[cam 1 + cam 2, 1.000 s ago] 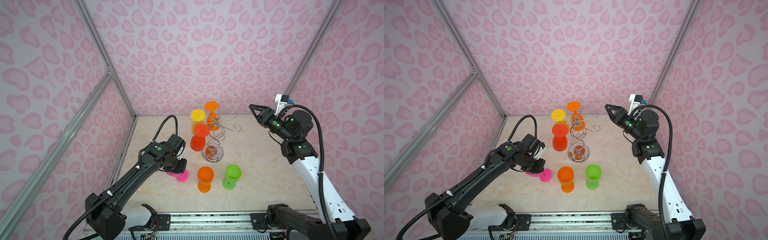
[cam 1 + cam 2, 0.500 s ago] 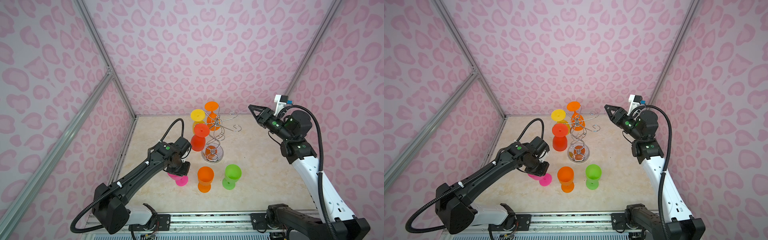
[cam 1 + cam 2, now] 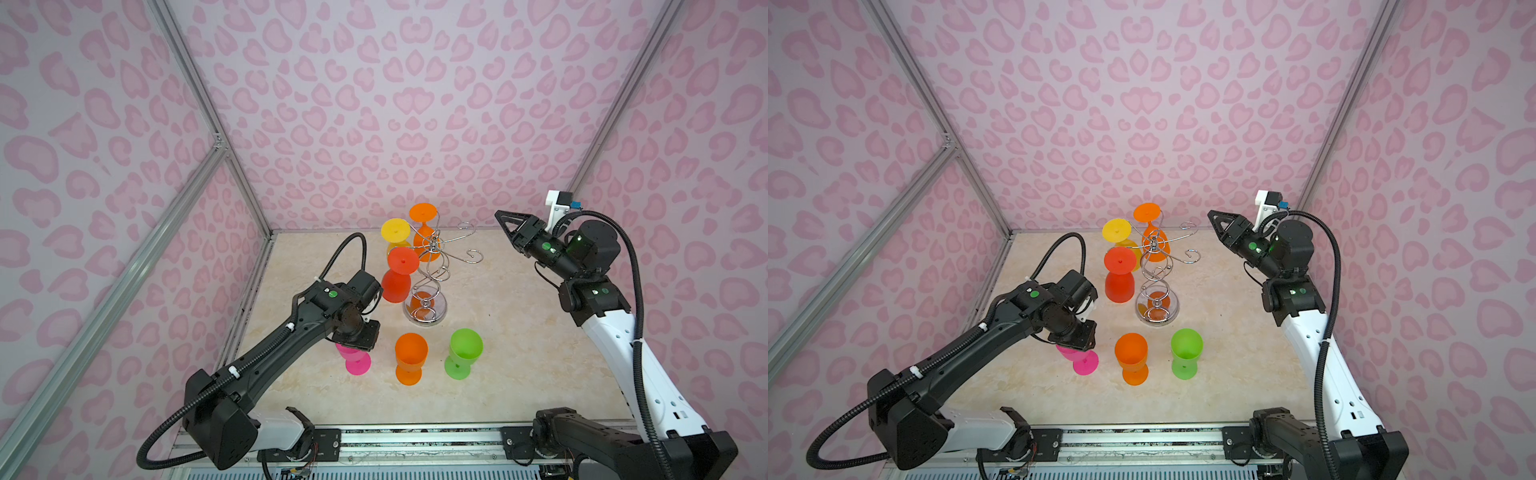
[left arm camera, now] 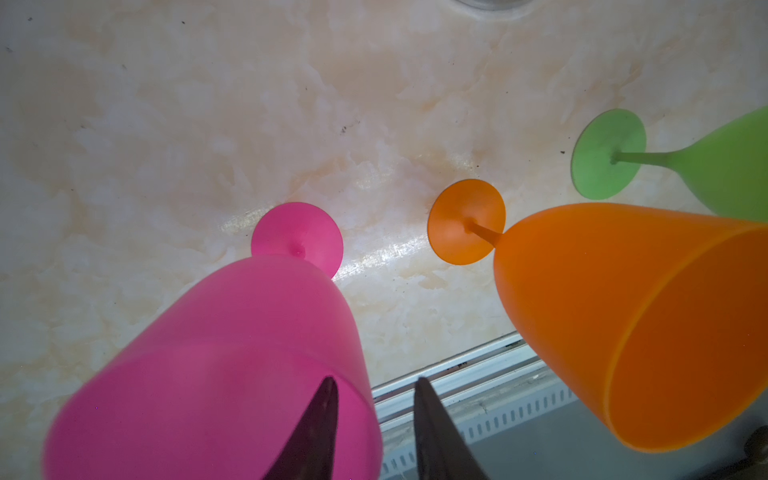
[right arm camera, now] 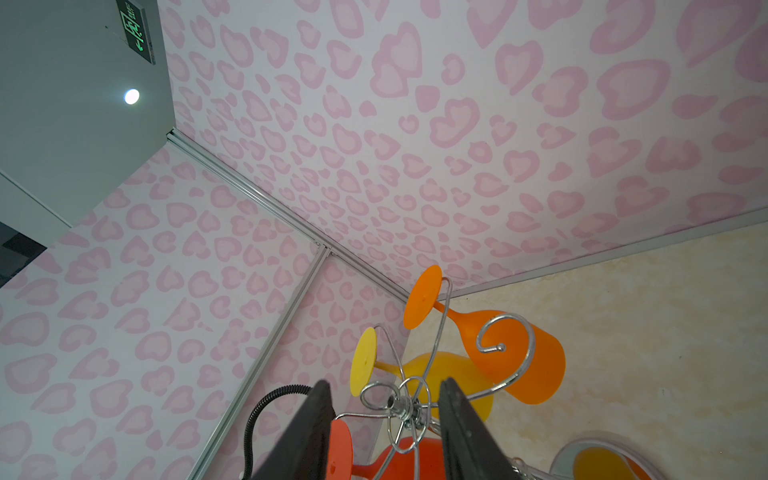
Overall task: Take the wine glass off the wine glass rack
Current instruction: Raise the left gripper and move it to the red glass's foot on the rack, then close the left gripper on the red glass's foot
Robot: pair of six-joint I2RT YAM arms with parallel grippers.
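Note:
The chrome wine glass rack (image 3: 432,266) (image 3: 1156,266) stands mid-table with a red wine glass (image 3: 397,282), a yellow one (image 3: 395,230) and an orange one (image 3: 424,214) hanging upside down from its arms. A pink wine glass (image 3: 357,363) (image 4: 232,353) stands on the table in front of it, to the left. My left gripper (image 3: 356,340) (image 4: 376,379) hangs just above it, open. One finger is inside the bowl and the other outside the rim. My right gripper (image 3: 505,222) (image 5: 385,381) is open and empty, raised to the right of the rack's top.
An orange glass (image 3: 410,357) and a green glass (image 3: 463,351) stand upright next to the pink one near the front. The rack's free curled arms (image 3: 471,253) reach toward the right arm. Pink patterned walls close the table's back and sides, and a metal rail (image 3: 415,436) runs along the front.
My left arm stood the pink glass on the table, and its jaws are opening, still astride the rim. The right arm has stayed still.

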